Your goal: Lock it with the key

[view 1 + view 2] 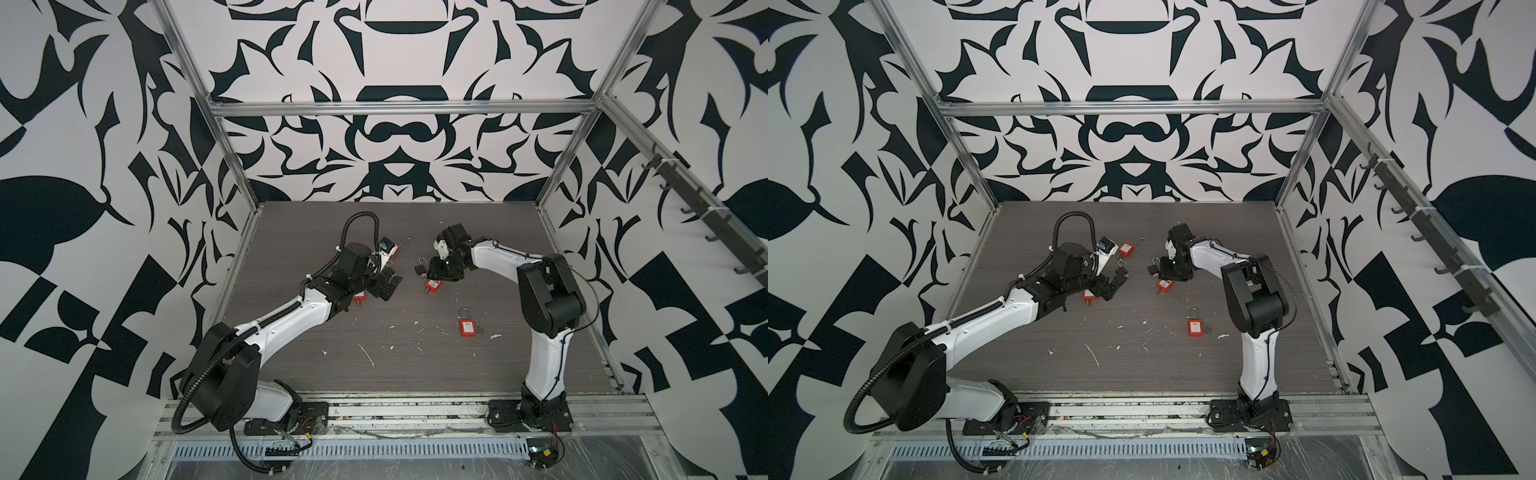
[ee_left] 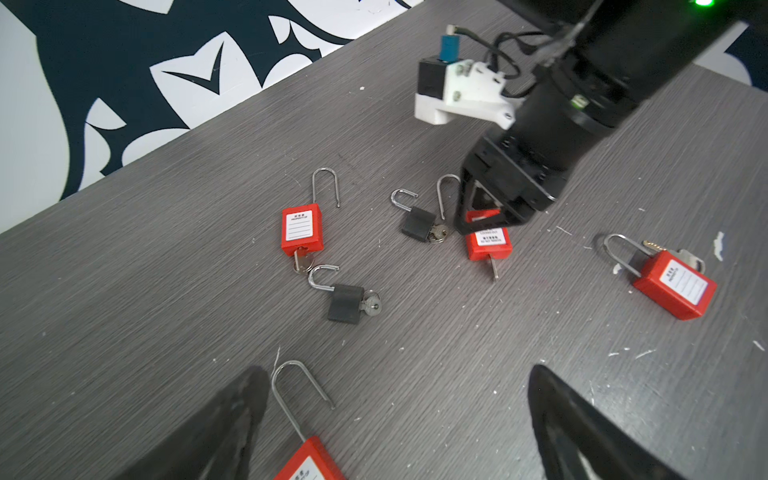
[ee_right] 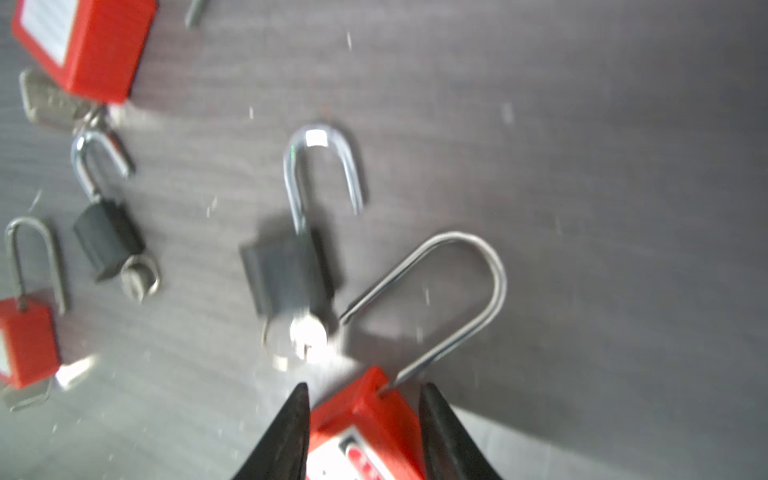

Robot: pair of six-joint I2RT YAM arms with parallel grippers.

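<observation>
Jaws — four red padlocks (image 2: 302,228), two black padlocks (image 2: 347,303)

Both top views look steeply down from high at the front, covering the whole tabletop (image 1: 415,353) from afar. Each wrist camera sits behind its gripper, facing past the fingertips: left gripper (image 2: 395,374) at medium range, right gripper (image 3: 365,388) close. Both share the red padlock (image 3: 365,424) between the right gripper's fingertips.

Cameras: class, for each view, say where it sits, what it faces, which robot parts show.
Top views: overhead, facing grey woodgrain table; left arm, right arm show.
Left wrist: on left arm, facing right tool over red plastic padlock; left tool shows.
Right wrist: on right arm, facing down; its tool clamps that padlock.
Shared: that padlock.
</observation>
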